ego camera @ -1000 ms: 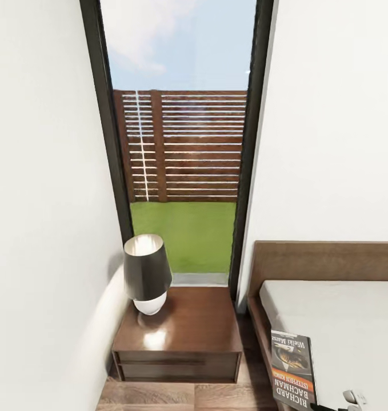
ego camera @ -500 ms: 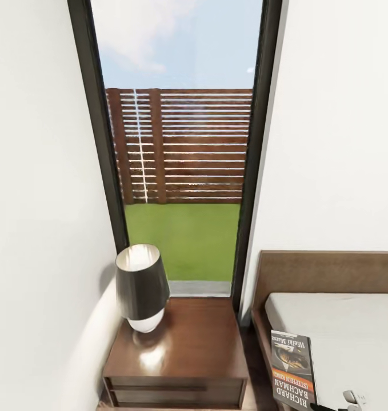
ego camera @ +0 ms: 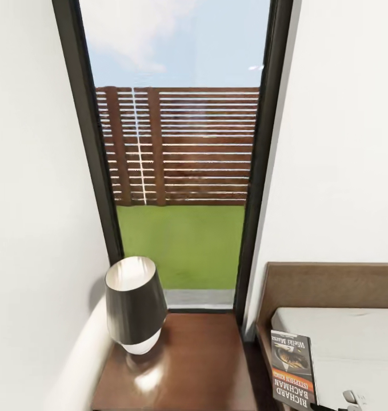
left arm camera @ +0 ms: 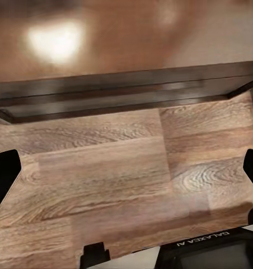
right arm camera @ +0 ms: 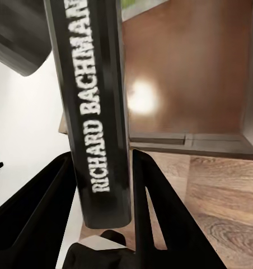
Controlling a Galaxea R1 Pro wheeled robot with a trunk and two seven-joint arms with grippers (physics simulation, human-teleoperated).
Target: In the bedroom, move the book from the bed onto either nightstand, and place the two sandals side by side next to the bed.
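From the head camera I see the book (ego camera: 293, 370) at lower right, lifted over the near edge of the bed (ego camera: 342, 342), with the nightstand (ego camera: 199, 365) and its dark lamp (ego camera: 134, 305) at lower left under the window (ego camera: 179, 154). My left wrist camera shows the left end effector (left arm camera: 126, 179) spread open over the wood floor (left arm camera: 104, 185) — nightstand front across the top. On the right wrist camera, the right end effector (right arm camera: 103, 185) is clamped on the book's spine — nightstand top at upper right.

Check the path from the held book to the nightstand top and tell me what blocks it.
Nothing visible blocks it. The right gripper holds the book beside the nightstand. The lamp stands on the top's far left part; the bare right part next to the book is the likely spot.
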